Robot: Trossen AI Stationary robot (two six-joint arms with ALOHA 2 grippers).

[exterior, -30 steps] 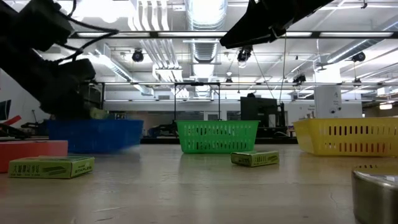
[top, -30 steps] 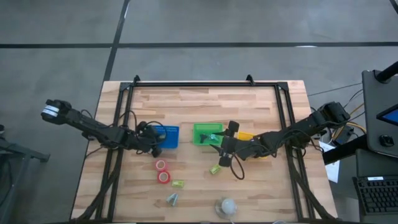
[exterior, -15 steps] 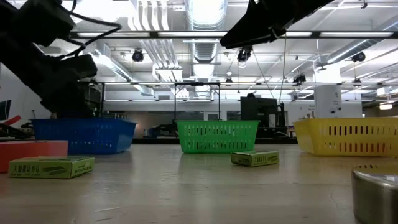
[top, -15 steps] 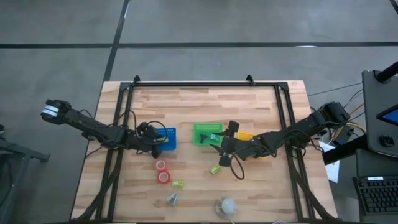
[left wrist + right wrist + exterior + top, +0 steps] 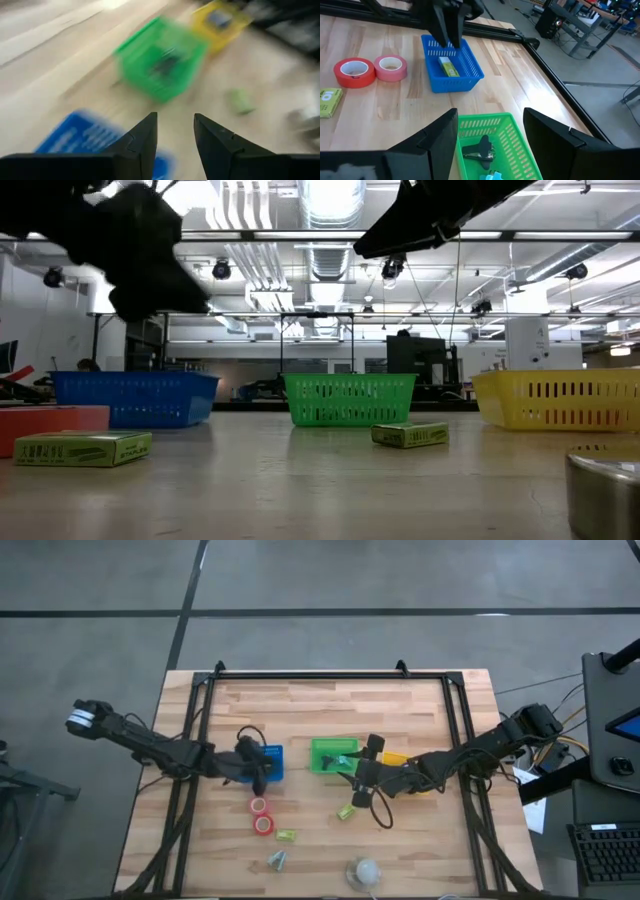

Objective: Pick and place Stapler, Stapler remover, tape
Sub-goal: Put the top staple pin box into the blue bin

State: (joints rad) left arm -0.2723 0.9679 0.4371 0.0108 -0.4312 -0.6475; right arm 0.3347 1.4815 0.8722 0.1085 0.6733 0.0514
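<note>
I look down on the pale wooden plank desk (image 5: 330,710) with its black frame; both dark arms reach in from the sides. My left hand (image 5: 258,762) hangs over the blue plastic mesh basket (image 5: 272,761) left of centre, fingers (image 5: 142,142) parted by a narrow gap with nothing between them. In the right wrist view a small yellow-green box (image 5: 448,67) lies inside that blue basket. My right hand (image 5: 362,778) hovers at the near right corner of the green plastic mesh basket (image 5: 330,754) in the middle of the desk, its fingers (image 5: 440,135) standing moderately wide and empty. A dark metal staple remover (image 5: 479,150) rests on the green basket's floor. A yellow plastic mesh basket (image 5: 560,400) sits to the right of the green one, mostly covered by the right arm from above.

The tape waits on the bare desk nearer to me than the blue basket: a pink tape roll (image 5: 259,806) and a red tape roll (image 5: 263,825), just beside each other. A small green staple box (image 5: 286,836) lies right of the red roll, and another green box (image 5: 346,811) lies near the right hand. Nearest me is a silver metal tin (image 5: 365,871).
</note>
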